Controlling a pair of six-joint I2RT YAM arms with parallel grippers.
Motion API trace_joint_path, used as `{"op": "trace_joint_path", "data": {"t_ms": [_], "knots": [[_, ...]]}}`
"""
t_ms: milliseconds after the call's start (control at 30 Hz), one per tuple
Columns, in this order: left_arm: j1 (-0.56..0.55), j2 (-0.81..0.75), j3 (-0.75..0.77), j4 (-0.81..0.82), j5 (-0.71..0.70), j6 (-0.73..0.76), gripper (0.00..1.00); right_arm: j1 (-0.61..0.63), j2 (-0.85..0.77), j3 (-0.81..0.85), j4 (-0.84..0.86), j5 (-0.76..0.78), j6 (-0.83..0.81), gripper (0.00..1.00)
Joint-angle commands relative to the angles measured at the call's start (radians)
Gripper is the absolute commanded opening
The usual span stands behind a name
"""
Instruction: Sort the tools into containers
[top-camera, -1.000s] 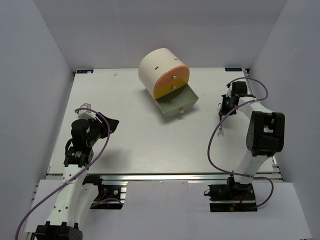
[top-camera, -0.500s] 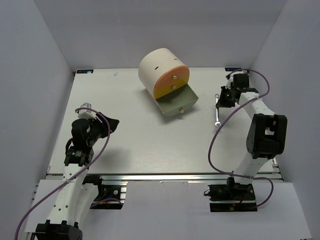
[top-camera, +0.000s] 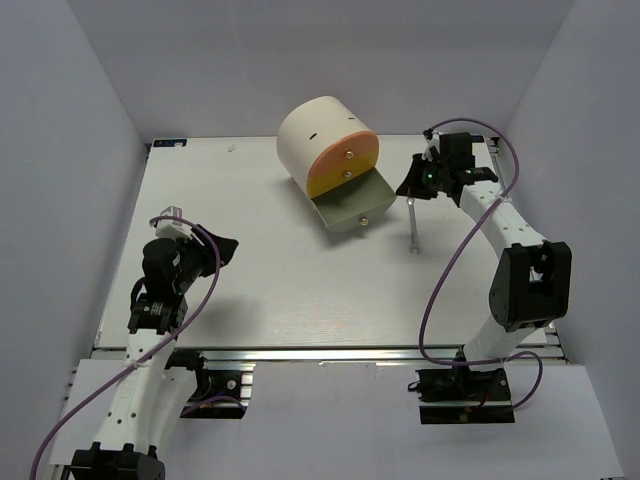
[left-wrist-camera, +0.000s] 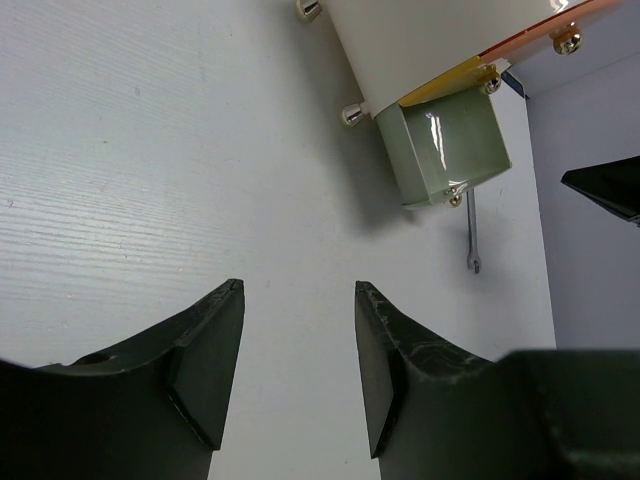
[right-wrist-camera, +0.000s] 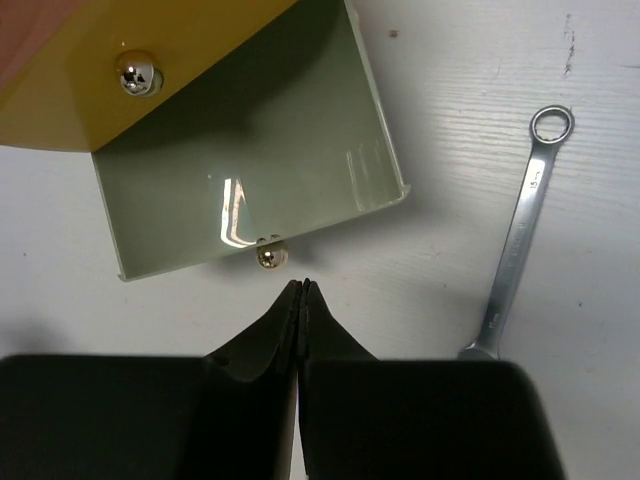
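Observation:
The cream cabinet (top-camera: 318, 135) lies with its orange (top-camera: 350, 152) and yellow (top-camera: 333, 181) drawers pushed in. Its grey-green drawer (top-camera: 350, 205) is pulled out, and the inside shows bare (right-wrist-camera: 250, 170). A silver spanner (top-camera: 412, 225) lies flat on the table right of that drawer, free of both grippers (right-wrist-camera: 518, 238). My right gripper (top-camera: 408, 186) is shut with nothing in it, its tips (right-wrist-camera: 302, 287) up near the drawer's right corner. My left gripper (top-camera: 225, 248) stands open over bare table (left-wrist-camera: 298, 292), far left of the cabinet. No other tools show.
White walls close in the table on the left, back and right. Purple cables (top-camera: 445, 270) loop along both arms. The cabinet's small metal feet (left-wrist-camera: 352, 114) stick out on its near side in the left wrist view.
My right arm swung left from the table's right edge to the open drawer. The spanner shifted left with it and now lies free. The right jaws closed fully. The left arm stayed still.

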Motion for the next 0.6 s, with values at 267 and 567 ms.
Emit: {"op": "trace_joint_path", "data": {"t_ms": [267,567], "knots": [[-0.004,-0.041,-0.007,-0.019,-0.002,-0.007,0.59,-0.058,0.011,-0.132,0.132,0.108,-0.241,0.64],[-0.004,-0.021,-0.019,0.009,0.012,-0.016,0.59,-0.027,0.162,-0.129,0.135,0.293,-0.283,0.60]]}}
